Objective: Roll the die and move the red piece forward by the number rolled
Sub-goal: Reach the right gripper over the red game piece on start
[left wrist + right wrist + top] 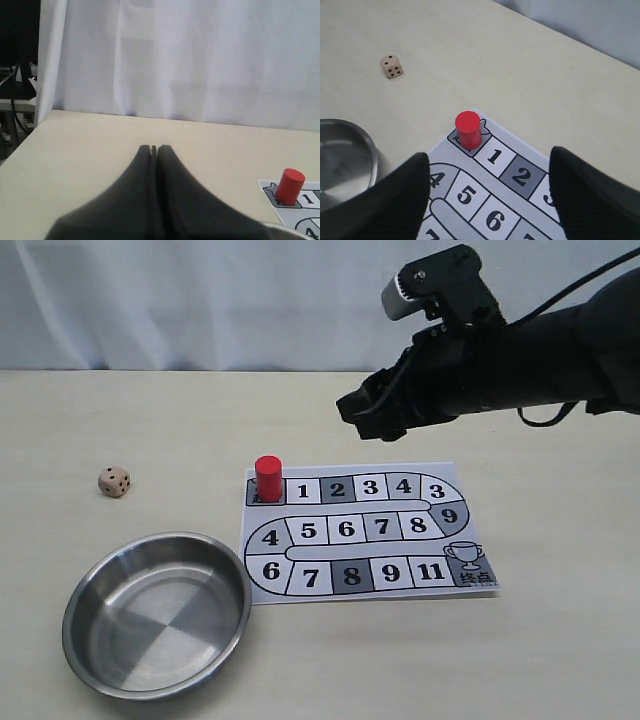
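While the right gripper hangs above the table with its fingers spread wide and nothing between them, the red piece stands upright just ahead of the gap. It sits on the grey starting square of the board, touching nothing but the paper, right beside square 1. The die lies on bare tabletop well beyond those fingertips and off past one of them, clear of the board. The steel bowl sits beside the board's edge, close by that same finger, with the die outside it. Over on the other side, the left gripper has its fingers pressed flat together, gripping nothing; the red piece is ahead and well off to one side of them.
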Motion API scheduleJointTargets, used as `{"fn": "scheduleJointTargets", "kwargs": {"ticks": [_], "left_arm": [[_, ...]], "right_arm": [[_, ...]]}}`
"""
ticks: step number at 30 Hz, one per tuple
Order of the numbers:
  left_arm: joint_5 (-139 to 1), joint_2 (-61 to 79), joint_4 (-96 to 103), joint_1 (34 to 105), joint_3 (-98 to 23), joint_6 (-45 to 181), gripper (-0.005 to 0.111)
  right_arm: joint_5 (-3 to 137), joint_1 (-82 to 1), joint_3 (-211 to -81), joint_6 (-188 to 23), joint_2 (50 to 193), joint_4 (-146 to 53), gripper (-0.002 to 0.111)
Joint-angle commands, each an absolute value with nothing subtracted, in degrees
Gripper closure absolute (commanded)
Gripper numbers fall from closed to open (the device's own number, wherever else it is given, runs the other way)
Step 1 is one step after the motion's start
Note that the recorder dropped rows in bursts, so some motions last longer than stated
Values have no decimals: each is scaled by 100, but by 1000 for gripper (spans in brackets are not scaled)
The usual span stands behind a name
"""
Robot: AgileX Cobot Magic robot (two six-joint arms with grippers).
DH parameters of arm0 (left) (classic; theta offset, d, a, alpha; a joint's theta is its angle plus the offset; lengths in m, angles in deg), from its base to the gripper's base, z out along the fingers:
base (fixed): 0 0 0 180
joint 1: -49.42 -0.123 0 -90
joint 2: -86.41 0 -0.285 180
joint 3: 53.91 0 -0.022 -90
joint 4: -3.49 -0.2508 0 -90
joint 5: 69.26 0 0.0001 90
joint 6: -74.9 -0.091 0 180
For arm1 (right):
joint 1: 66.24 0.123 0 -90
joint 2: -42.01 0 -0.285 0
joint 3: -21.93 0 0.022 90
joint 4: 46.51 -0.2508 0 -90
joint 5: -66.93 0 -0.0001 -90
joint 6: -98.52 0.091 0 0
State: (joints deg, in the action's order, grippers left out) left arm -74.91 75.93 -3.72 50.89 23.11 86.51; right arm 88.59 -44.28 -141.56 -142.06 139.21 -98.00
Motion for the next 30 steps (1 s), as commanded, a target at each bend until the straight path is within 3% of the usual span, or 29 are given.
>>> {"fn": "scheduleJointTargets", "kwargs": {"ticks": [1, 11, 30], "left_arm": [[-7371, 7629, -342, 5081, 2331, 8103, 107], [-7896, 7629, -284, 5081, 2331, 7966, 107], [-7917, 7629, -333, 5081, 2331, 7966, 107]], "right_arm": [[8826, -4410, -14554, -14271, 14419, -9833, 43], [9395, -4410, -15654, -14726, 15754, -10427, 36], [8409, -3806, -16624, -14946, 17300, -10474, 36]]}}
